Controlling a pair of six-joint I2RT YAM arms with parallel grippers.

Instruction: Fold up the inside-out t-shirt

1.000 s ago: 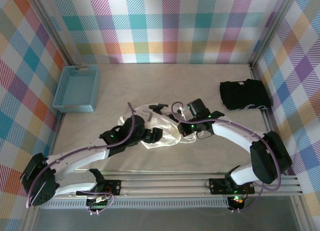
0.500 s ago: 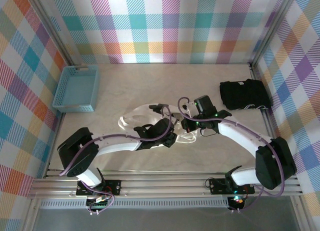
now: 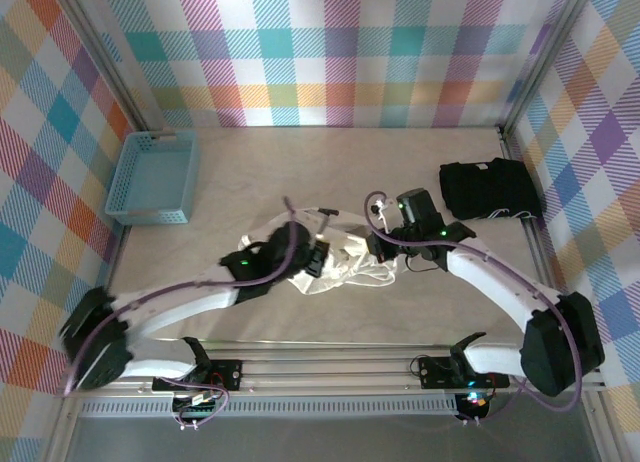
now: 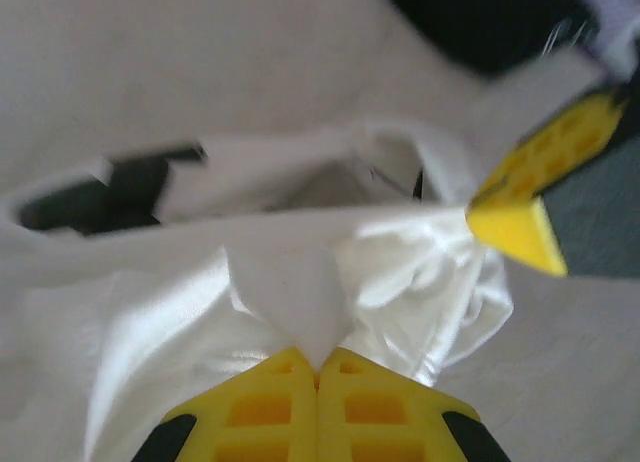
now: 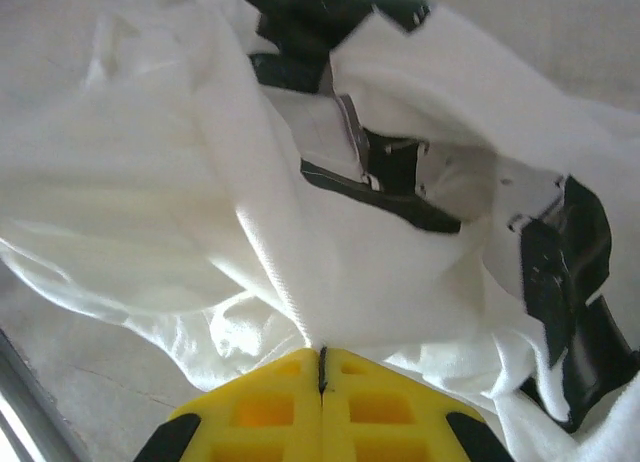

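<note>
**Both end effectors are pinching the bunched t-shirt at mid-counter**

You are looking at the inside-out t-shirt [image 3: 348,272] lying in a crumpled white heap near the middle of the counter [image 3: 300,172], between your two arms. It is gathered into loose folds rather than spread flat, and part of it is lifting off the surface where the arms are holding it.

Your left end effector [image 4: 317,367] is gripping the shirt. In the left wrist view its two yellow fingers are pressing together with a peak of white cloth standing up from the seam between them. From above, this arm is reaching in from the lower left and meeting the heap on its left side.

Your right end effector [image 5: 322,360] is also clamping fabric. Its yellow fingers are meeting with hardly a gap, and a ridge of cloth is running straight up out of them. From above, it is sitting at the right side of the heap, close to the left one.

In the left wrist view a yellow fingertip [image 4: 520,197] is poking in from the right. It is probably the right arm's, though the blur is making that hard to confirm.

The blue basket [image 3: 153,177] is sitting well apart at the far left of the counter. The black folded garment [image 3: 490,190] is resting at the far right, against the plaid wall [image 3: 350,52].
</note>
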